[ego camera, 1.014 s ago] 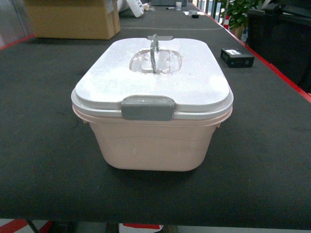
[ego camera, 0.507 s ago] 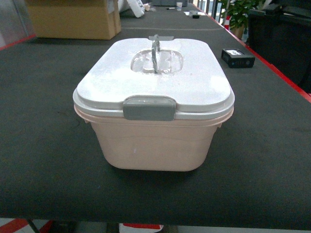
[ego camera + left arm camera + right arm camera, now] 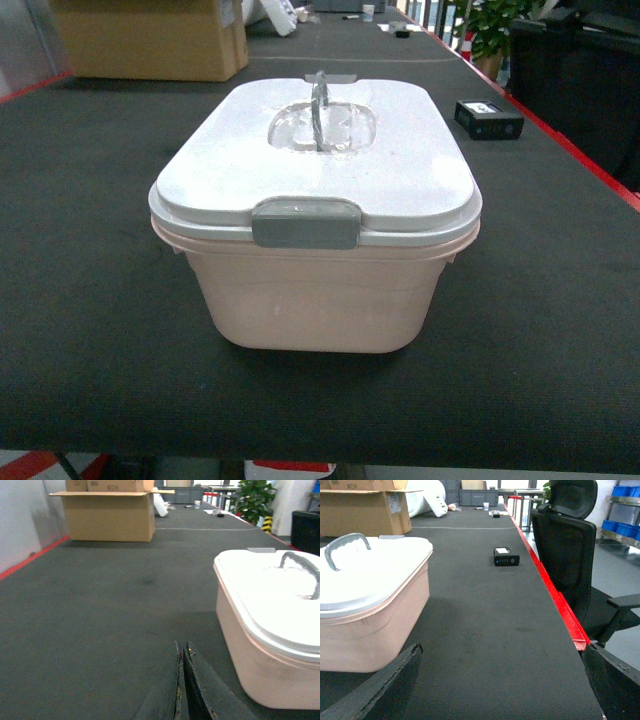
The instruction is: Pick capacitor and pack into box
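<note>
Sitting lidded on the black mat is the pale pink rectangular plastic box (image 3: 315, 300). At its nine o'clock the left gripper (image 3: 181, 680) is pinched closed on nothing. At three o'clock the right gripper (image 3: 500, 690) is spread wide.

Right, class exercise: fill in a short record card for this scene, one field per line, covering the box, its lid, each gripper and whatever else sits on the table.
box: pale pink tub, mid-table, upright
lid: white, on the tub, grey latch at the near end, grey handle standing up
left gripper: fingers together, left of the box, holding nothing
right gripper: fingers wide apart, right of the box, holding nothing
small black device: beyond the box to its right, near the red table edge
cardboard carton: far left, flaps open
office chair: black, beside the table
</note>
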You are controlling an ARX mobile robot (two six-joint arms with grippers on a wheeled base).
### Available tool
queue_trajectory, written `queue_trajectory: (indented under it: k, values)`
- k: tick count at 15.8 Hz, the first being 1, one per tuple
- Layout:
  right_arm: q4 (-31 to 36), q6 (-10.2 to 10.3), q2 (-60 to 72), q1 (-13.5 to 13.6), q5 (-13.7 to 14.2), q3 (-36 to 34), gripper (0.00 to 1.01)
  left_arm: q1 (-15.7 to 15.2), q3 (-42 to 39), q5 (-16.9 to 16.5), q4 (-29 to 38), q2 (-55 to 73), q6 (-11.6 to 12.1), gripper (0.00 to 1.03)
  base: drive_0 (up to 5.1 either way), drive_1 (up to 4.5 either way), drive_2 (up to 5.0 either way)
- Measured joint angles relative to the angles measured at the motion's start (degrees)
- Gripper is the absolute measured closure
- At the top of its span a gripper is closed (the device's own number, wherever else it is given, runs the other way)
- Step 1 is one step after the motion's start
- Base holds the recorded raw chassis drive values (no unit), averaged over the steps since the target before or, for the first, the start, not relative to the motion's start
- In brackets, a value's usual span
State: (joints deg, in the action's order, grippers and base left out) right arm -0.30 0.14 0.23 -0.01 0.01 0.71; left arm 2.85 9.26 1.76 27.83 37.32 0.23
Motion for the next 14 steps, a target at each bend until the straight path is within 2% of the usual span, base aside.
queue_trajectory:
  k: [1,2,3,9,12,14]
  values:
    - [0.00,0.00,0.00,0.00,0.04,0.00,0.03,-2.80,-1.33,-1.31,-0.68,-1.88,-0.02,1.01,0.0,0.00,0.0]
    - [-0.02,0.00,0.00,0.00,0.00,0.00,0.03,-3.19,-2.45,-1.07,-1.36,-3.69,-0.13,1.01,0.0,0.00,0.0]
    - [0.02,0.00,0.00,0.00,0.00,0.00,0.03,-2.73,-3.30,-1.84,-2.19,-5.46,-0.11,1.01,0.0,0.00,0.0]
    - [0.00,0.00,0.00,0.00,0.00,0.00,0.03,-2.69,-6.84,-1.77,-8.66,-15.50,-0.13,1.01,0.0,0.00,0.0]
    - [0.00,0.02,0.00,0.00,0.00,0.00,0.03,-2.69,-8.52,-1.77,-9.84,-19.12,-0.13,1.01,0.0,0.00,0.0]
    - [0.00,0.00,0.00,0.00,0.00,0.00,0.03,-2.69,-8.52,-1.75,-15.23,-24.74,-0.13,1.01,0.0,0.00,0.0]
